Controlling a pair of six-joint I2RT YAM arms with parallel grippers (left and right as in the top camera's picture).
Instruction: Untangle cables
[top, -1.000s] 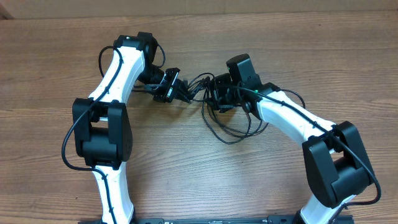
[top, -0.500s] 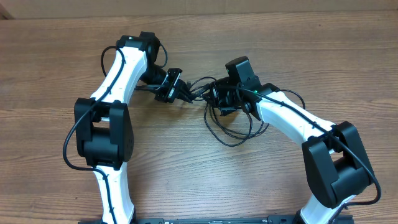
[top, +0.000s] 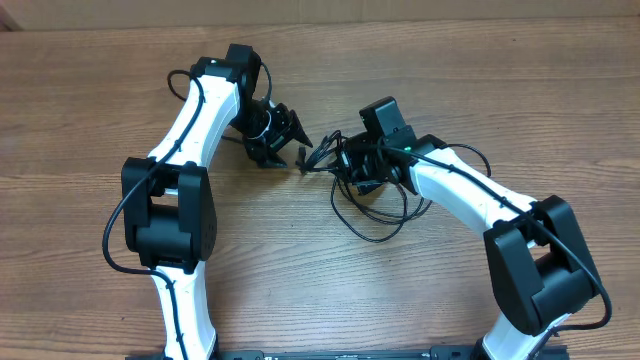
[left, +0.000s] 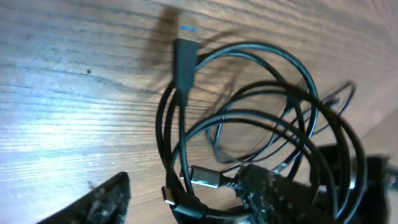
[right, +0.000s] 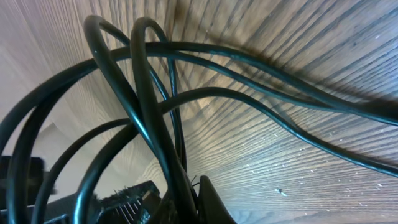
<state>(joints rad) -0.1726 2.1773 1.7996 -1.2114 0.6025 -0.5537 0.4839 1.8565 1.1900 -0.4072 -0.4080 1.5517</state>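
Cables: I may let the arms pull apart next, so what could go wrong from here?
1. The right gripper appears to pinch several strands of the cables together. Pulling could tighten the tangle rather than free one cord.
2. The left gripper is open and holds nothing. If it closes into the crossed loops, it may grab more than the loose plug.

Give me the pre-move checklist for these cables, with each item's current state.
1. Left gripper open: ok.
2. Left gripper free of the cables: cannot tell; a silver-tipped plug shows between its fingers.
3. Right gripper shut on the cables: ok.
4. Strands separated: not ok; the loops cross one another.
5. Free end to pull: ok; a black plug hangs in the air.
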